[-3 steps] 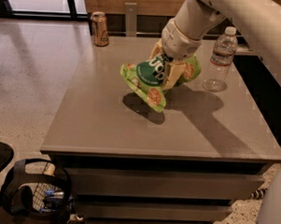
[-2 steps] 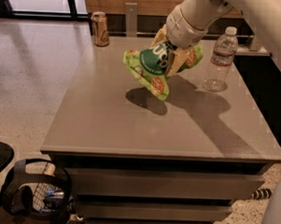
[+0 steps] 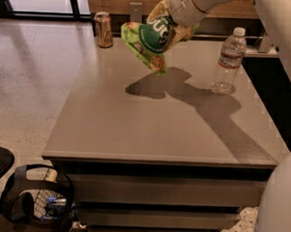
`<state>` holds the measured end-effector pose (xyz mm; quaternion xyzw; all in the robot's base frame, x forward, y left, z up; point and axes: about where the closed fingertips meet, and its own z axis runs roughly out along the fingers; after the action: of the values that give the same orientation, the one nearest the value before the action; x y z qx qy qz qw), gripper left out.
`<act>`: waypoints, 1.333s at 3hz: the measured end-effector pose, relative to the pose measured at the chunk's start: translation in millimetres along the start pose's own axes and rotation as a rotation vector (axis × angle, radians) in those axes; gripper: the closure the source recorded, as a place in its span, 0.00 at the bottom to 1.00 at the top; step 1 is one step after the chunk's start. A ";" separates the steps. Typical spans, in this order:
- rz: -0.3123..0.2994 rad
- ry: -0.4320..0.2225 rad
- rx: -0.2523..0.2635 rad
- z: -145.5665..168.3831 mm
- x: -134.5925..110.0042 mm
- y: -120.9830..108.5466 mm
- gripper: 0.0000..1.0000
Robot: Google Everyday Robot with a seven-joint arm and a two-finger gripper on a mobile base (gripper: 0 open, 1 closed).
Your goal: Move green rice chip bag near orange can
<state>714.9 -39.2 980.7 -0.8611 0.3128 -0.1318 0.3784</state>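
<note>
The green rice chip bag (image 3: 149,43) hangs in the air above the far part of the grey table (image 3: 150,123), crinkly light green with a dark green round patch and white letters. My gripper (image 3: 169,27) is shut on the bag's upper right side, and the bag hides only part of it. The orange can (image 3: 104,30) stands upright at the table's far left corner, a short way left of the lifted bag. The bag's shadow falls on the tabletop below it.
A clear plastic water bottle (image 3: 227,62) stands upright at the far right of the table. A black wire basket (image 3: 40,200) sits on the floor at the front left. My white arm (image 3: 279,41) reaches in from the right.
My gripper has lifted the bag off the tabletop and carried it up and toward the far left, closer to the orange can. The can and the bottle have not moved.
</note>
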 end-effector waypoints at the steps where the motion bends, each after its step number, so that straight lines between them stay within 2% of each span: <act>1: 0.002 0.030 0.048 20.2 29.5 -23.0 1.00; 2: 0.116 0.051 0.056 45.3 63.7 -23.5 1.00; 3: 0.209 0.084 0.052 64.0 84.7 -23.5 1.00; 4: 0.276 0.134 0.072 78.3 97.6 -36.1 1.00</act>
<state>842.2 -38.3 953.1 -0.7851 0.4480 -0.1467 0.4017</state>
